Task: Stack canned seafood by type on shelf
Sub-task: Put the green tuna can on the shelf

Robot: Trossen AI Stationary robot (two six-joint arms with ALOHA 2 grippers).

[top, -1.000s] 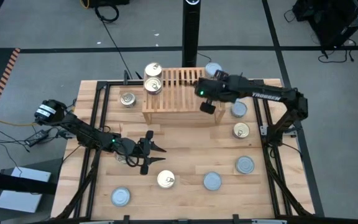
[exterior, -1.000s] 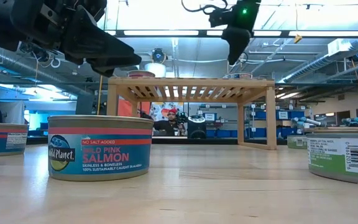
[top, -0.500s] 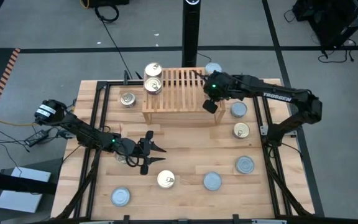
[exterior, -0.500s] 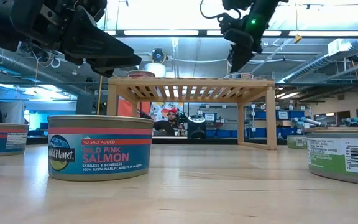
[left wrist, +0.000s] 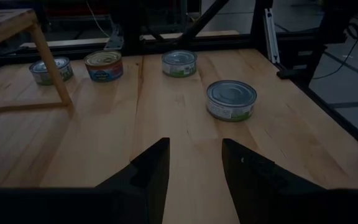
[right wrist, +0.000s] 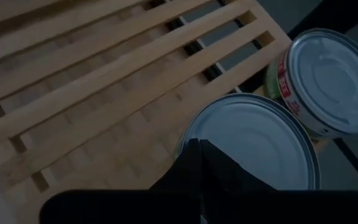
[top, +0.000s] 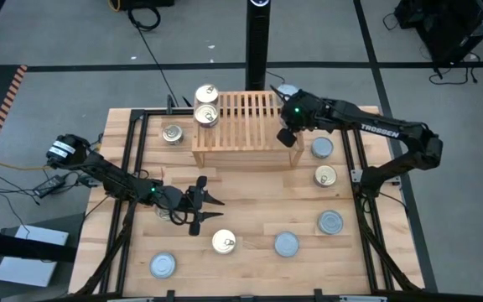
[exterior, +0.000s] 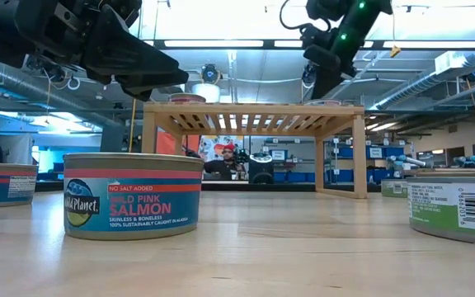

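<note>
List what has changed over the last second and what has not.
The right gripper, shut and empty, swung along the shelf toward its right end, partly covering the silver-lidded tin on the back corner there, and now hangs above that end. The left gripper stayed open over the table's front left. Every tin kept its place.

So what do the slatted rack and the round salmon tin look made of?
Slatted rack: looks like pale unfinished wood, with visible grain and a matte surface. Blue-labelled salmon tin: apparently metal, judging by its dull silver rim, with a glossy printed paper or film label wrapped around its side.
</note>
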